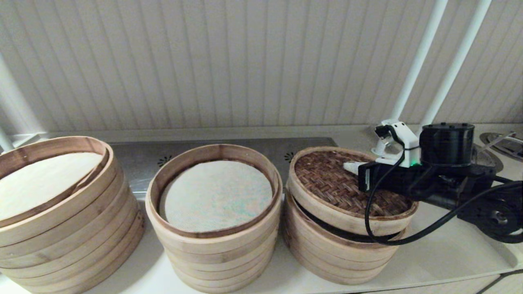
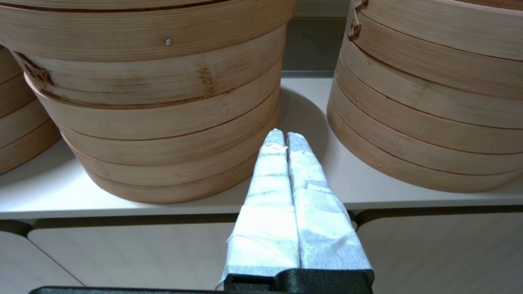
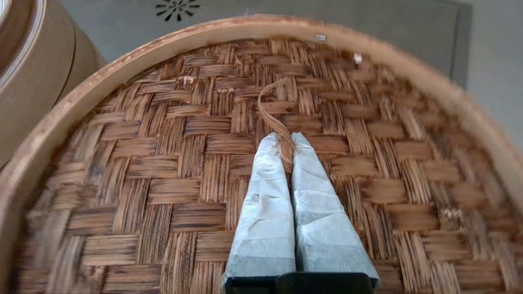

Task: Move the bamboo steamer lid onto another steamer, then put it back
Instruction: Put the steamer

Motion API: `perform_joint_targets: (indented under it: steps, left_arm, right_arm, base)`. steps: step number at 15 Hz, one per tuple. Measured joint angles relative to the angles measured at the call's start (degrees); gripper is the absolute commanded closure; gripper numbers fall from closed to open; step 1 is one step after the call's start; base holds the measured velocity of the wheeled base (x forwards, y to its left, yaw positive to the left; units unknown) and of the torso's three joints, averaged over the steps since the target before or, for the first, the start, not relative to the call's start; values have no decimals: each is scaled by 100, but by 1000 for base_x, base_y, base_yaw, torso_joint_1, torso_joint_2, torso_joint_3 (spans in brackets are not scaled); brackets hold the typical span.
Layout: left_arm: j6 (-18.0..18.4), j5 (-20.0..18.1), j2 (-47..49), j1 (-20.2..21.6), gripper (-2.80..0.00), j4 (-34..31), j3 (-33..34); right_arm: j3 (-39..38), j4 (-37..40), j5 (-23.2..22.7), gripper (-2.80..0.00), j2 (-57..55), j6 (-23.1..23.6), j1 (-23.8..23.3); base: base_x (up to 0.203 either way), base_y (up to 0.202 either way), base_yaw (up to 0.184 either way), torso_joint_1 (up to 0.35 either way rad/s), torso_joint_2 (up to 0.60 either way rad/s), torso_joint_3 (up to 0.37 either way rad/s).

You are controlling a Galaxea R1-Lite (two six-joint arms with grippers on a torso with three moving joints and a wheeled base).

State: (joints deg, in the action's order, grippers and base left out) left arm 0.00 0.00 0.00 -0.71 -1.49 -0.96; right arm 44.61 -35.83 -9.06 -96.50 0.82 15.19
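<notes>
The bamboo steamer lid (image 1: 335, 183), dark woven top with a pale rim, sits tilted over the right-hand stack (image 1: 335, 257), with a dark gap under its front right edge. My right gripper (image 1: 352, 166) reaches over it from the right. In the right wrist view the right gripper (image 3: 284, 141) is shut on the thin loop handle (image 3: 270, 104) in the middle of the lid (image 3: 184, 163). The other steamer (image 1: 212, 245), with a flecked white liner (image 1: 216, 194), stands uncovered in the middle. My left gripper (image 2: 285, 136) is shut and empty, low before the counter edge.
A wider stack (image 1: 61, 232) with a plain cream liner stands at the left. A metal panel (image 1: 139, 153) runs behind the stacks and two white poles (image 1: 416, 61) rise at the back right. The stacks stand close together, near the counter's front edge (image 2: 122, 210).
</notes>
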Motion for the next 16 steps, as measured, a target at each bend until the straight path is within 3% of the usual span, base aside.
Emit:
perform_joint_targets:
  steps: [16]
  left_arm:
    - [0,0,0,0,0,0,0]
  right_arm:
    - [-478,1,-23,0,467,5,21]
  base:
    - [0,0,0,0,0,0]
